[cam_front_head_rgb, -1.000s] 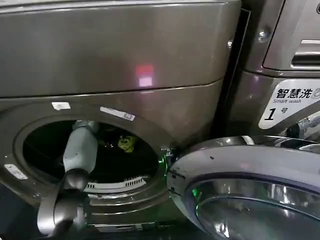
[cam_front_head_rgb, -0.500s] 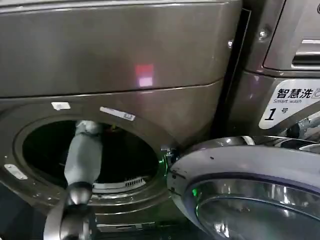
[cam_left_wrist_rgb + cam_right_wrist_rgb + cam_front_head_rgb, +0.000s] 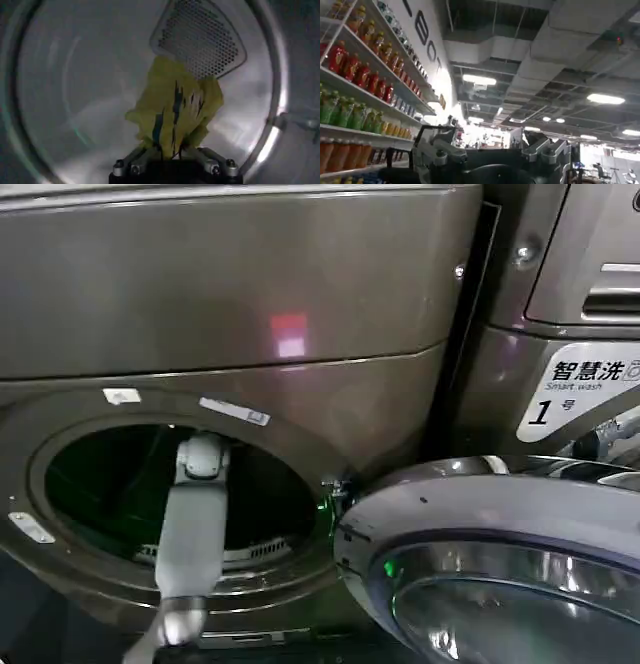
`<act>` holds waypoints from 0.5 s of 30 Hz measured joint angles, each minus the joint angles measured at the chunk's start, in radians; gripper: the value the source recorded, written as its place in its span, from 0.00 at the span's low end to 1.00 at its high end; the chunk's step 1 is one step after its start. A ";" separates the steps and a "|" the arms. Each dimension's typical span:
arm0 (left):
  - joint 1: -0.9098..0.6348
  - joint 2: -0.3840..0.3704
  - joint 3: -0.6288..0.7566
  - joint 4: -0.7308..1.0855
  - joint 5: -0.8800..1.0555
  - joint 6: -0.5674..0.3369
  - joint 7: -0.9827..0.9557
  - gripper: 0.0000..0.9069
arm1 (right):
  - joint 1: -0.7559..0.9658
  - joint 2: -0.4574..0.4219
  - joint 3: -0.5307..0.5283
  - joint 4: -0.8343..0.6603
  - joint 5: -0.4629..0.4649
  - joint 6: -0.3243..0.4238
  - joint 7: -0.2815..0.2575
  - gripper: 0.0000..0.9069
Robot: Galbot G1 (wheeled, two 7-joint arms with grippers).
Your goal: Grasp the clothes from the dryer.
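— Between the left gripper's [image 3: 172,152] fingers [image 3: 131,161] sits the clothes [image 3: 175,107], a yellow-green bundle pinched at its lower edge; the jaws look closed on the fabric.

— And where is that, exactly?

— Inside the drum [image 3: 75,100] of the dryer [image 3: 250,304]. From the head view the left arm [image 3: 192,534] reaches in through the round opening [image 3: 300,454], with the door [image 3: 500,554] swung open to the right.

— What about the right gripper [image 3: 492,157]?

— It points up toward a ceiling and store shelves [image 3: 360,75], away from the dryer; its fingers stand apart, holding nothing.

— What could go wrong?

— The hold seems to be on a small fold only. I judge that a quick pull could let the cloth slip free, or the hanging part could catch on the opening's rim as the arm backs out.
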 measured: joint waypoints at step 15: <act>0.031 -0.015 0.016 -0.025 -0.122 0.039 -0.105 0.00 | -0.006 0.005 0.030 0.011 -0.008 -0.049 0.016 1.00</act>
